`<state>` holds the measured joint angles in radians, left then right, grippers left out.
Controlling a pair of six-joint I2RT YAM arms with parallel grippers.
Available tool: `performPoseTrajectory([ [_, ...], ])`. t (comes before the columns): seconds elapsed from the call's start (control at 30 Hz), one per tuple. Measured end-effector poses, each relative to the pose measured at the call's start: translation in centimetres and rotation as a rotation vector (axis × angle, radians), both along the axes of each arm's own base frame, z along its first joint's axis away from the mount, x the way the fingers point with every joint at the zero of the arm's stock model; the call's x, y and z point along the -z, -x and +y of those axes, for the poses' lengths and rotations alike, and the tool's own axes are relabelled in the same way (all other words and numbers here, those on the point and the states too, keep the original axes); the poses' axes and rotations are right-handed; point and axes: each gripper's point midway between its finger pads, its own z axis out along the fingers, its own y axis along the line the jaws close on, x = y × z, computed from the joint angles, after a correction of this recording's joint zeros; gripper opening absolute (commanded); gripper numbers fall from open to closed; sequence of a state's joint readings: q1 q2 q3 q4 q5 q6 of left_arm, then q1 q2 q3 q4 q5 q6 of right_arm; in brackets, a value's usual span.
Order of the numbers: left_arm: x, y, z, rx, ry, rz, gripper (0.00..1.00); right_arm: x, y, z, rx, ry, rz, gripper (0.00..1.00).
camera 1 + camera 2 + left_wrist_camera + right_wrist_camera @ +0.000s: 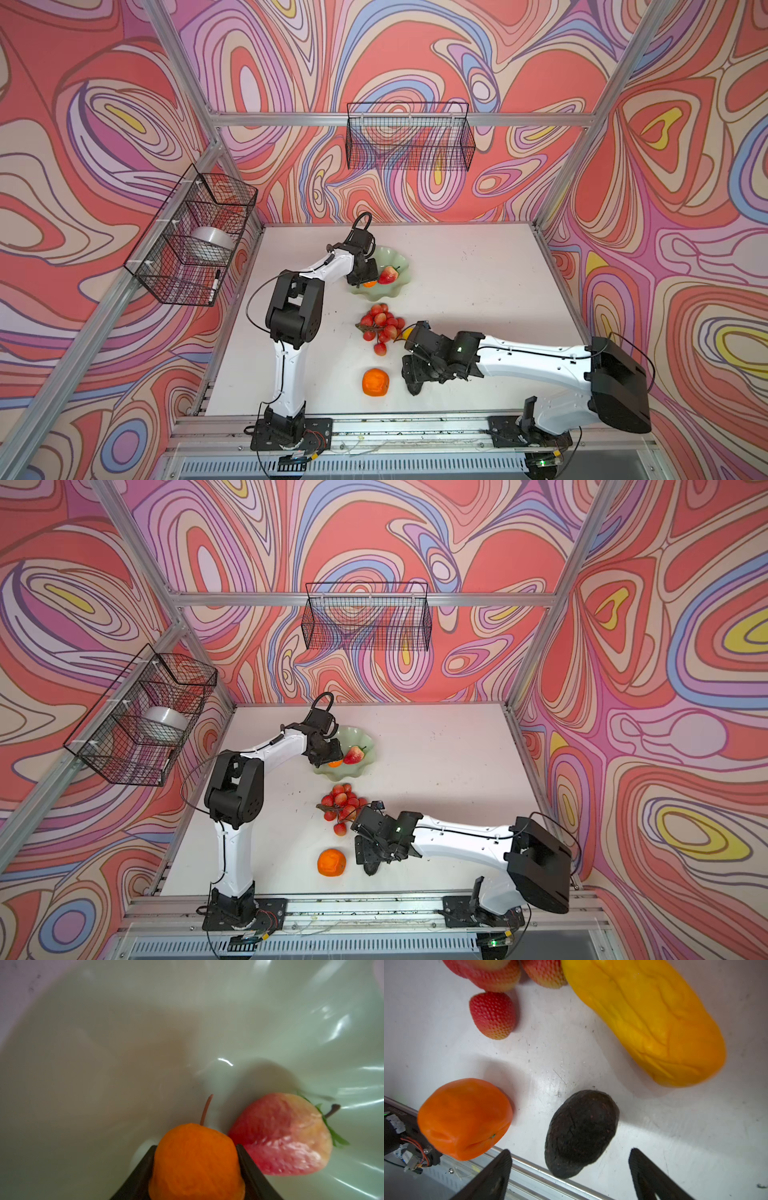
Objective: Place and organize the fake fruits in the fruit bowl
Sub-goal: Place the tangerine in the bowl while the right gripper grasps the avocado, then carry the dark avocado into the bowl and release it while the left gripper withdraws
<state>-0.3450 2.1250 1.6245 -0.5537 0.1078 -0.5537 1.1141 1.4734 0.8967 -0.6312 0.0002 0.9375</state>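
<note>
**A:** How much room is there in the pale mint-green scalloped bowl (376,297)?

**B:** I've got most of its floor bare. The red strawberry-like fruit with green stem (282,1136) crowds one side, just beside the small orange fruit (195,1163) between my left gripper (196,1147) fingers.

**A:** And the white table (478,282)?

**B:** The right half is wide open. The middle's busy with the red grape bunch (381,326) and the yellow oblong plastic piece (645,1022). The dark avocado (581,1132) sits between my right gripper (570,1153) fingers, which stand parted. There's a narrow lane between it and the larger orange fruit (465,1118).
</note>
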Motion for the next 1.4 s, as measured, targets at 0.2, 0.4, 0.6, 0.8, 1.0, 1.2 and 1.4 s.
performPoseTrajectory([
  [0.2, -1.2, -0.5, -0.5, 0.003, 0.026, -0.025, 0.91, 2.3, 0.0, 0.1, -0.003, 0.050, 0.029, 0.89],
  [0.4, -5.6, -0.7, -0.6, 0.003, 0.064, -0.107, 0.95, 4.0, -0.2, 0.3, -0.016, 0.107, 0.044, 0.68],
  [0.6, -17.3, 1.3, 2.1, -0.039, 0.129, -0.384, 0.97, 3.6, -1.0, 0.2, -0.020, 0.129, -0.001, 0.39],
  [0.8, -28.7, 8.3, 7.3, -0.122, 0.157, -0.741, 1.00, -1.6, -3.7, -0.1, -0.028, 0.150, -0.147, 0.34],
  [1.0, -25.6, 17.3, 10.9, -0.177, 0.153, -0.793, 1.00, -11.9, -14.8, 1.4, 0.055, 0.004, -0.383, 0.31],
  [1.2, -18.1, 23.9, 12.4, -0.215, 0.186, -0.656, 1.00, -14.5, -27.3, 5.4, 0.024, 0.005, -0.562, 0.31],
  [1.4, -16.0, 26.8, 12.0, -0.220, 0.254, -0.559, 1.00, -6.4, -32.5, 9.9, -0.108, 0.075, -0.519, 0.31],
])
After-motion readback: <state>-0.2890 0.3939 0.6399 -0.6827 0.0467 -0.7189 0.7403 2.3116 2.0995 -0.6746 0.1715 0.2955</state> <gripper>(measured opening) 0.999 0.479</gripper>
